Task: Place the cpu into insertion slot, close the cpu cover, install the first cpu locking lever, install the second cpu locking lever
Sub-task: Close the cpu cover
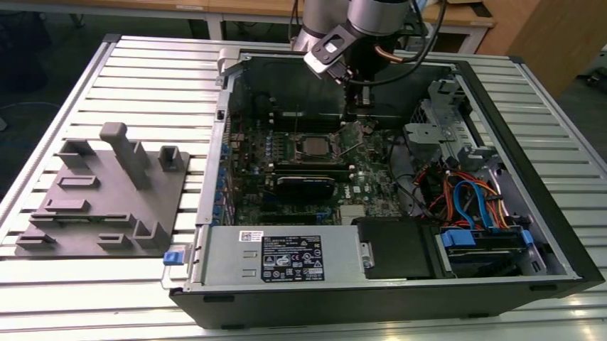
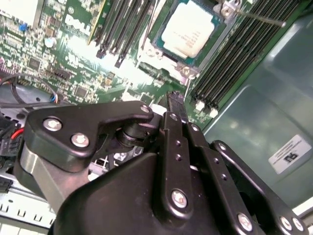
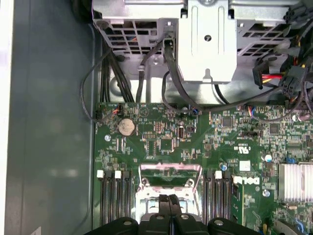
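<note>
Exterior view: even overhead room light, table [image 1: 142, 78] slats bright, pc case [image 1: 284, 85] interior dimmer w/ soft shadows. Second wrist view: hard glare on cpu [image 2: 188, 32] top + green board [image 2: 83, 49] beside it, detail washed out. First wrist view: evenly lit, heatsink [image 3: 296, 181] shines, faint reflections on case wall.

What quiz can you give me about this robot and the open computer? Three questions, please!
1. True or false: the small square silvery-topped cpu sits in the square metal-rimmed insertion slot.
2. The black gripper hangs over: A) the green motherboard, B) the blue cables, C) the silver slatted table.
3. Fill in: the grey moulded block lies on the exterior view's ____ of the black computer case.
Key: 1 true; 2 A; 3 left.
</note>
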Available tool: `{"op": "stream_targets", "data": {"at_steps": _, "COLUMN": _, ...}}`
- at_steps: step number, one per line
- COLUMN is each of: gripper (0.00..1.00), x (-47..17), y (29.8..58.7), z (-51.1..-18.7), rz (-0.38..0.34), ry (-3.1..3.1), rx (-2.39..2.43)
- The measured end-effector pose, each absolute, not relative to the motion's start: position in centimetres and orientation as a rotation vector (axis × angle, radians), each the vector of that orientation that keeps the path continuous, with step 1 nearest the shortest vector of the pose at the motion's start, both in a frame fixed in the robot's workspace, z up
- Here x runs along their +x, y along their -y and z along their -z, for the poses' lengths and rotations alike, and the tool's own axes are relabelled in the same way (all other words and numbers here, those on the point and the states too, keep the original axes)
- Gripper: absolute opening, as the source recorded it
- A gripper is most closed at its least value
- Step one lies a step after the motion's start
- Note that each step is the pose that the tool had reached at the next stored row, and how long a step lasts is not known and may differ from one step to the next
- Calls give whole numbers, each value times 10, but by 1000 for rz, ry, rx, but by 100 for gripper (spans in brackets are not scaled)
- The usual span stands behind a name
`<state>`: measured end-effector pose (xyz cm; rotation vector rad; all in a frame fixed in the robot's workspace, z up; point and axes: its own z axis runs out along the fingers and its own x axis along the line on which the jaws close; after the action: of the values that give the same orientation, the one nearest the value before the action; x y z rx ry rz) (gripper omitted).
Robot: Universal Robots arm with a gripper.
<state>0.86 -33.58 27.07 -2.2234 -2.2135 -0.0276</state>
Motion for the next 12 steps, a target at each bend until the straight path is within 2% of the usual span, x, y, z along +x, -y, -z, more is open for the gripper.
{"op": "stream_targets", "data": {"at_steps": 12, "gripper": 10, "x": 31, "y": 336, "z": -269, "rz": 27, "ry": 2213, "rx": -2223}}
